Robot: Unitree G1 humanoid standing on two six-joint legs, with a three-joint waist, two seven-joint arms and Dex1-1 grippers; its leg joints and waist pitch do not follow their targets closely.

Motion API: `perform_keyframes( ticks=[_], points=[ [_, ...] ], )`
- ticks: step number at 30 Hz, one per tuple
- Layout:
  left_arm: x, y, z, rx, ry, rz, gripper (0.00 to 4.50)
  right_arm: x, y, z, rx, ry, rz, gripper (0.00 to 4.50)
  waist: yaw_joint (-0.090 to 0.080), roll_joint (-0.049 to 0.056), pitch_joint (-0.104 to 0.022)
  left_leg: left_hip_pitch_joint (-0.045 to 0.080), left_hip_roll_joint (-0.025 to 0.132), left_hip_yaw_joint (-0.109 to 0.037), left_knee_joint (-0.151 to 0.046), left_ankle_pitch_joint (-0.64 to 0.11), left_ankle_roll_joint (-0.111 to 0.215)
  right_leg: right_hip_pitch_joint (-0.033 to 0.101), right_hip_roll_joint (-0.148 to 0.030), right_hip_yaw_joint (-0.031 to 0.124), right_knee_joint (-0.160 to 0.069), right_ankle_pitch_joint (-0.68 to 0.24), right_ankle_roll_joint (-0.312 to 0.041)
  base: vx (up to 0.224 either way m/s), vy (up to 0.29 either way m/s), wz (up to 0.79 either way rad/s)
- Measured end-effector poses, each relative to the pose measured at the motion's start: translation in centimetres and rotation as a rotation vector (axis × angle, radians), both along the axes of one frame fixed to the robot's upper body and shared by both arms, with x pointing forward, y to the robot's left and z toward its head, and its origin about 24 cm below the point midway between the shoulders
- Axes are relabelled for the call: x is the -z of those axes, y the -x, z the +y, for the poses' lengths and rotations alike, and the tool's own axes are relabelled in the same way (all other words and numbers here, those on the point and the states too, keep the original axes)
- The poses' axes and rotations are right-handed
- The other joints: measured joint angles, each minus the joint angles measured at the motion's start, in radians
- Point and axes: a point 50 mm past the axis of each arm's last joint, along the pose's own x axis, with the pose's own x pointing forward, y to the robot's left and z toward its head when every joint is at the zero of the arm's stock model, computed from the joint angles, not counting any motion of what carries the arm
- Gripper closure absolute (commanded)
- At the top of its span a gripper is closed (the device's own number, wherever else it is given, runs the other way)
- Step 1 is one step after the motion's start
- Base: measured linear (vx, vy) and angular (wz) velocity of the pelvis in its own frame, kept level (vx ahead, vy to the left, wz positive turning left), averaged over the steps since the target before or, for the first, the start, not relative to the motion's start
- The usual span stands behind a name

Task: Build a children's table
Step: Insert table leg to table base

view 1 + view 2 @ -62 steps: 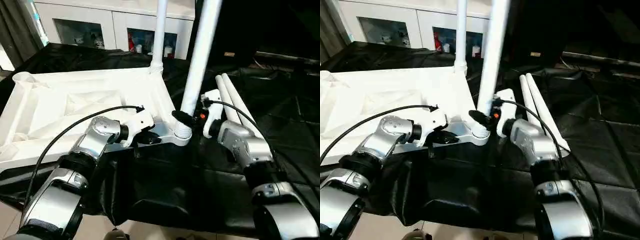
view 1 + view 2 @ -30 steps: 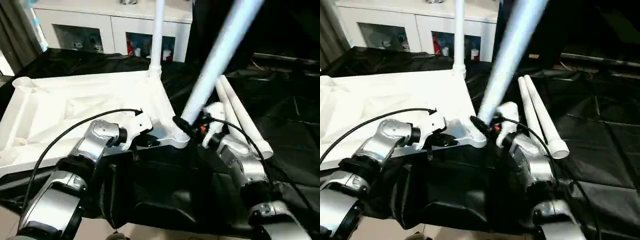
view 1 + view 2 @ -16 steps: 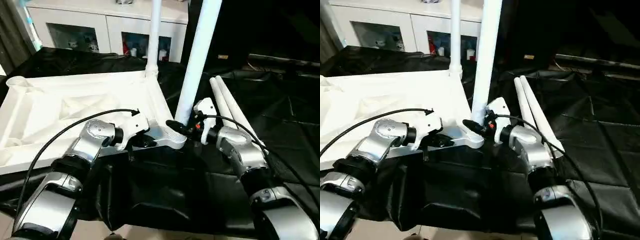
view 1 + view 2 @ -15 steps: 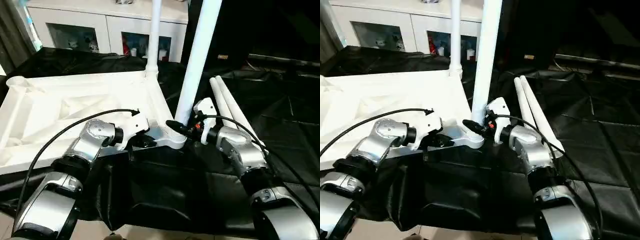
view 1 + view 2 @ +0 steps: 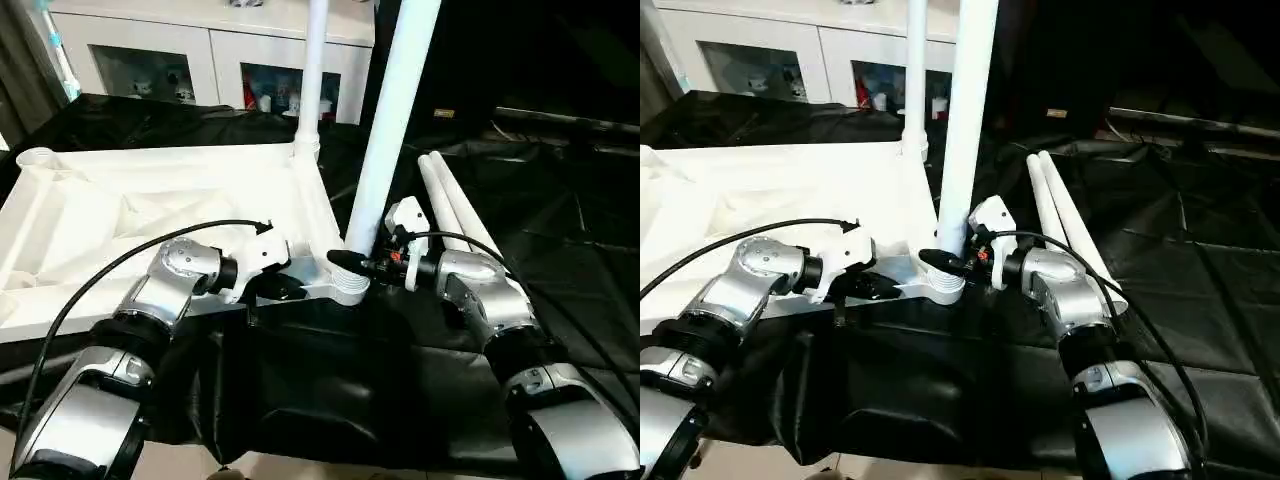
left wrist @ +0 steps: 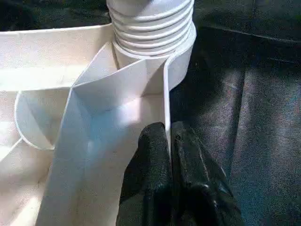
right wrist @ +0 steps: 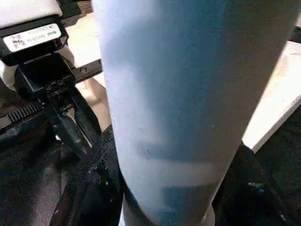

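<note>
I have the tabletop lying ribbed side up on the black-draped desk. My left claw pinches its rim wall to brace it, while my right claw clasps the leg standing in the near corner socket, likely for seating it.

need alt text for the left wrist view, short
The left tool pinches the thin side wall of the white tabletop between its two black fingers, just short of the corner socket where a leg's ribbed end sits. Black cloth lies beyond.
</note>
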Motion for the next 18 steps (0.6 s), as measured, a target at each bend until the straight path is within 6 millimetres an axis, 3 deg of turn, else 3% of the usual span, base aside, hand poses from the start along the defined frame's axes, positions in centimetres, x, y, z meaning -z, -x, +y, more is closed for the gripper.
perform_keyframes(
  ticks=[9, 18],
  points=[
    [0.0, -0.2, -0.2, -0.034, -0.001, 0.019, 4.5, 0.4, 0.0, 0.2, 0.066, -0.013, -0.011, 2.59, -0.002, 0.0, 0.0, 0.002, 0.0, 0.0, 0.0, 0.0, 0.0, 0.001, 0.0, 0.0, 0.0, 0.0, -0.001, 0.0, 0.0, 0.0],
    [0.0, -1.7, -2.0, -0.202, -0.026, 0.016, 4.5, 0.7, -1.3, 1.3, 0.434, -0.037, 0.015, 2.59, -0.005, -0.001, 0.0, 0.004, 0.0, -0.001, 0.0, 0.0, 0.0, 0.0, 0.0, -0.001, 0.0, -0.002, 0.004, 0.0, 0.0, 0.0]
  ],
)
